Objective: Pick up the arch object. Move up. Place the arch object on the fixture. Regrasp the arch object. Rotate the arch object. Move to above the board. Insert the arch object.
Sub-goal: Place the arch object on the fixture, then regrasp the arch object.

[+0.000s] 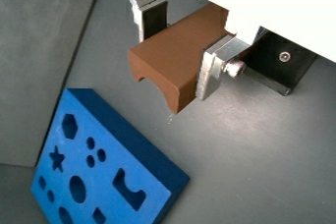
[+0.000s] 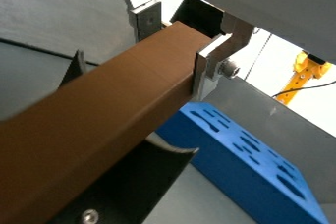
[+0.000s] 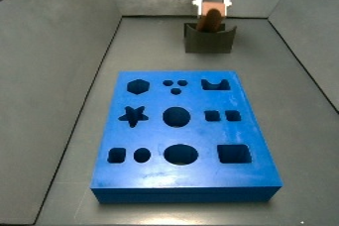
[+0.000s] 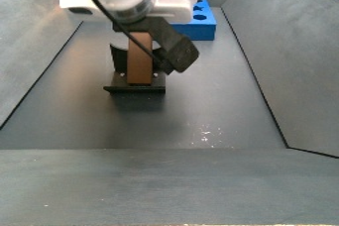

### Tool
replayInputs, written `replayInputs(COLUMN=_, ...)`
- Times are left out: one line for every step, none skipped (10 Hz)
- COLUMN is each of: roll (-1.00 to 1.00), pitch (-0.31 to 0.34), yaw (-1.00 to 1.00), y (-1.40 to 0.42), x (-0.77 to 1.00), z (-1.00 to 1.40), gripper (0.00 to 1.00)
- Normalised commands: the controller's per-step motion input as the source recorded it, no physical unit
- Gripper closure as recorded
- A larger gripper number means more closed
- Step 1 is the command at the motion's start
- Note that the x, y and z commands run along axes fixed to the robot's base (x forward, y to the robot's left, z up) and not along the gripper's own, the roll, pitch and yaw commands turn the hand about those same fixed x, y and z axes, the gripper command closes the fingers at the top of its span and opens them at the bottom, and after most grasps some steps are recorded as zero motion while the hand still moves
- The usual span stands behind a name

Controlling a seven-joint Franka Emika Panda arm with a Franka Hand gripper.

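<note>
One gripper (image 1: 184, 51), positioned over the single fixture (image 3: 209, 38), pinches one arch object (image 1: 178, 56) between its two fingers (image 1: 210, 69). The arch object leans at a slant in the fixture. One board (image 3: 185, 131) lies apart.

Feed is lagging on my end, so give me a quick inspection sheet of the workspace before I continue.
Surface: dark grey floor, bare apart from the job's things.
Arch object: orange-brown bar, leaning at a slant in the fixture.
Fixture: at the far end, beyond the board.
Board: blue, cut-outs unfilled.
Clutter: nothing seen.
Gripper: above the fixture, fingers shut on the arch object.
Cables: a black one on the robot arm.
Surroundings: dark sloped side walls.
</note>
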Motion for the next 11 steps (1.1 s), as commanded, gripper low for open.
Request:
replayInputs(roll=-0.08, pitch=-0.107, yaw=0.00, y=0.05, x=0.07, z=-0.40, gripper=1.00)
replayInputs(roll=-0.08, pitch=-0.103, yaw=0.02, y=0.03, x=0.06, z=-0.32, gripper=1.00)
replayInputs(roll=-0.07, pitch=-0.093, yaw=0.03, y=0.03, x=0.06, z=-0.27, gripper=1.00)
replayInputs(roll=-0.05, pitch=-0.073, yaw=0.04, y=0.04, x=0.05, z=-0.20, gripper=1.00)
replayInputs(roll=-0.05, pitch=-0.070, yaw=0.03, y=0.05, x=0.05, z=-0.18, gripper=1.00)
replayInputs(roll=-0.04, pitch=-0.067, yaw=0.03, y=0.05, x=0.05, z=-0.18, gripper=1.00)
replayInputs(roll=-0.04, pitch=-0.065, yaw=0.03, y=0.05, x=0.05, z=-0.18, gripper=1.00)
replayInputs(roll=0.00, pitch=0.000, yaw=0.00, y=0.00, x=0.00, z=0.00, gripper=0.00)
replayInputs(roll=-0.01, pitch=0.012, yaw=0.00, y=0.00, x=0.00, z=1.00, gripper=0.00)
replayInputs(roll=0.00, pitch=0.015, yaw=0.01, y=0.00, x=-0.01, z=1.00, gripper=0.00)
replayInputs(roll=0.01, pitch=0.025, yaw=0.01, y=0.01, x=-0.02, z=1.00, gripper=0.00)
